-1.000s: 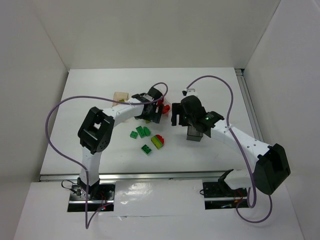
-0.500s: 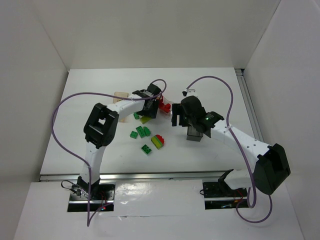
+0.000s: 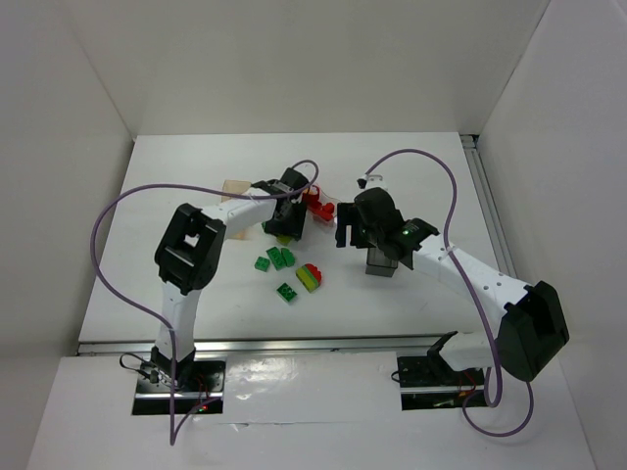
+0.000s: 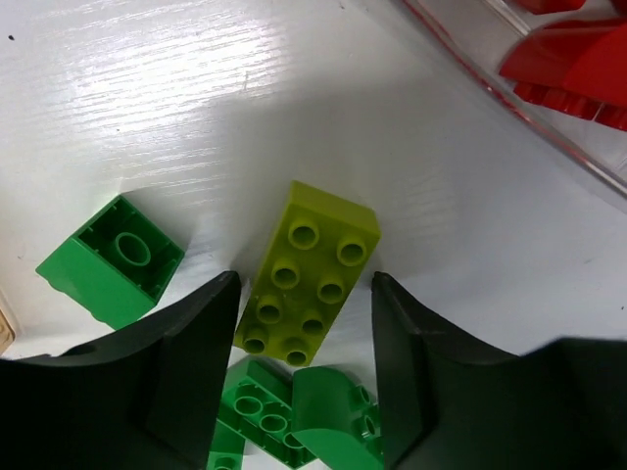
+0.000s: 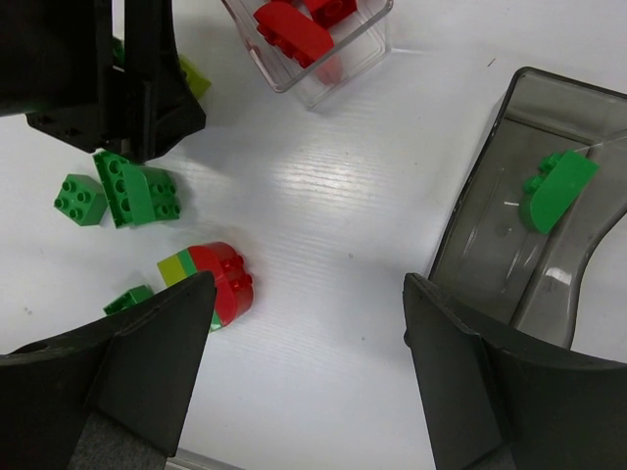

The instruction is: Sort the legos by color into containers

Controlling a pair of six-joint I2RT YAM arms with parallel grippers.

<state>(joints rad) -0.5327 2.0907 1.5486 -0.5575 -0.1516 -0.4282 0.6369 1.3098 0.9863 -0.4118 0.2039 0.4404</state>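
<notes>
We have the left end effector [image 4: 304, 284] closing on the yellow-green brick [image 4: 312, 274] on the desk [image 4: 147, 98], at eight o'clock from the clear tub [image 3: 330, 209]. The right end effector [image 5: 306, 289] hangs spread. Next, we judge, comes a lift toward the tan tub [image 3: 235, 186].

yellow-green lego [image 4: 307, 274] flat, red legos [image 5: 289, 27] in clear container [image 5: 355, 63]

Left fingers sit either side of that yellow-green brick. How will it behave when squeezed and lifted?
The yellow-green brick looks like hard moulded plastic, so probably stiff and light. It lies skewed between the fingers of the left gripper, so it may twist when squeezed. Its glossy sides could slip a little.
</notes>
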